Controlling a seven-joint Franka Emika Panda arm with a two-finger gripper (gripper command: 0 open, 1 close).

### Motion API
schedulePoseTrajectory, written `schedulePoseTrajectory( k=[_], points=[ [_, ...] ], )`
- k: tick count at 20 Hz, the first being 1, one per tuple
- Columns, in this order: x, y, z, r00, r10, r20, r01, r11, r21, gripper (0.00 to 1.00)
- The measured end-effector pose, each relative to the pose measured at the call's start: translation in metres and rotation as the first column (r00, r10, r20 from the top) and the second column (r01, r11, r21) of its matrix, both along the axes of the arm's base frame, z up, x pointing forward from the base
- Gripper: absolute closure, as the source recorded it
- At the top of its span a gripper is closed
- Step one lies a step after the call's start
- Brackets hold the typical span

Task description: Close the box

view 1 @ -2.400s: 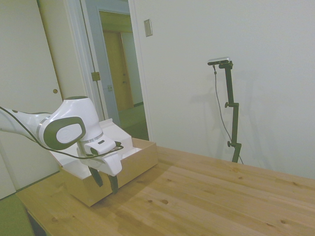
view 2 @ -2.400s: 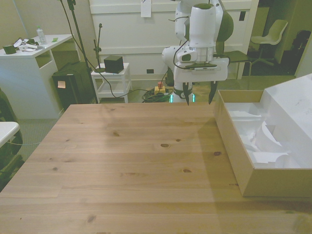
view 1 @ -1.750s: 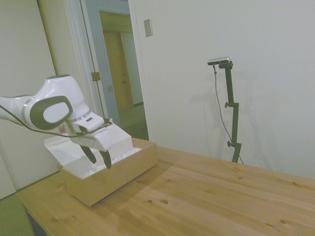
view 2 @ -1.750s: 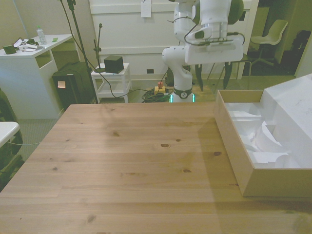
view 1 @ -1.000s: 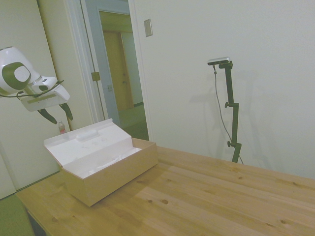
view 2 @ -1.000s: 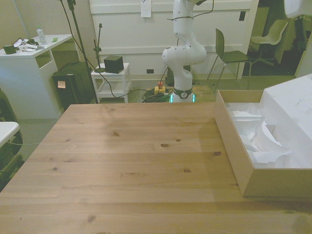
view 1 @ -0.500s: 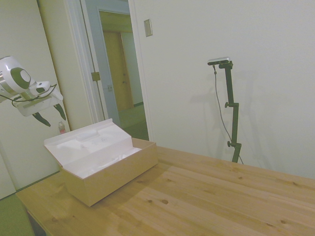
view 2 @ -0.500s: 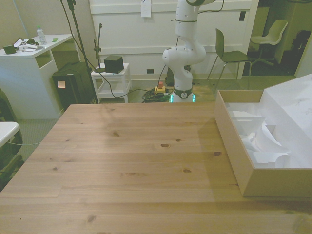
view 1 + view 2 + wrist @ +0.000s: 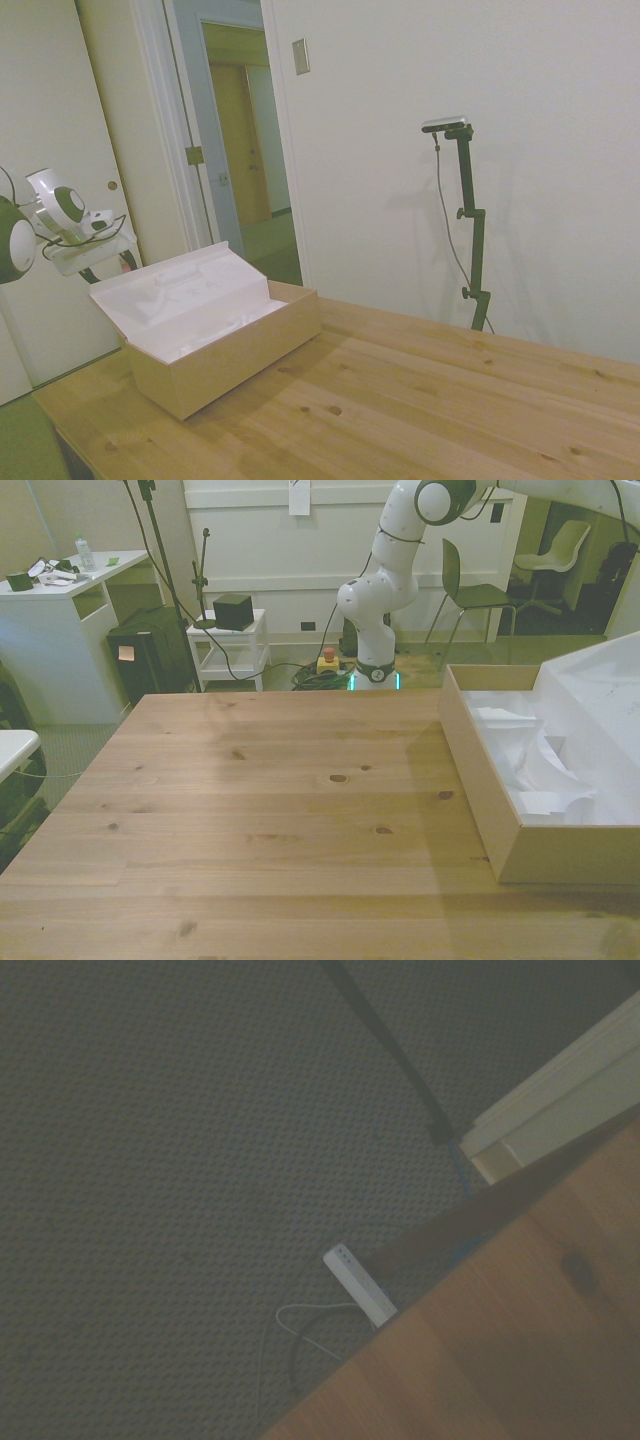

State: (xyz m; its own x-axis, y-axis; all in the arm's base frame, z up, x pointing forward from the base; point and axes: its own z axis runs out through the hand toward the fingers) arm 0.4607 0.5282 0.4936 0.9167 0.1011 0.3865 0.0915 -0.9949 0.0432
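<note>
A long tan cardboard box (image 9: 225, 348) sits open at one end of a wooden desk (image 9: 430, 400). In the side view it rests at the desk's left end, its long axis running from the near left corner toward the far right. In the front view the box (image 9: 500, 800) lies along the front view's right edge of the desk (image 9: 260, 810), its long axis running from the near edge toward the far edge, and its right side is cut off by the picture's border.

The inside of the box is white, with crumpled or moulded white shapes lying in it. The hinged lid (image 9: 175, 290) stands raised along the far long side, tilted back and away from the opening, its white moulded lining facing the desk's middle. In the front view the lid (image 9: 600, 680) rises at the right, beyond the open tray.

The white robot arm's gripper (image 9: 100, 268) hangs at the far left of the side view, beyond the raised lid and off the desk's end, apart from the box. Only the dark tips show behind the lid, but the jaws are open.

The wrist view shows grey carpet (image 9: 180, 1140), a corner of the desk (image 9: 520, 1350), and a small white device (image 9: 360, 1285) with a cable lying on the floor.
</note>
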Motion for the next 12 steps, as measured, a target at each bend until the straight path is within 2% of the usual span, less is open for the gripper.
schedulePoseTrajectory(
  k=[2, 4, 8, 12],
  points=[
    [0.012, -0.013, -0.004, 0.998, -0.064, 0.006, 0.064, 0.997, -0.035, 0.00],
    [0.027, -0.042, 0.013, 0.990, -0.138, 0.021, 0.139, 0.988, -0.064, 0.00],
    [0.051, -0.123, 0.056, 0.960, -0.275, 0.058, 0.279, 0.957, -0.079, 0.00],
    [0.056, -0.198, 0.061, 0.928, -0.368, 0.054, 0.372, 0.923, -0.101, 0.00]
  ],
)
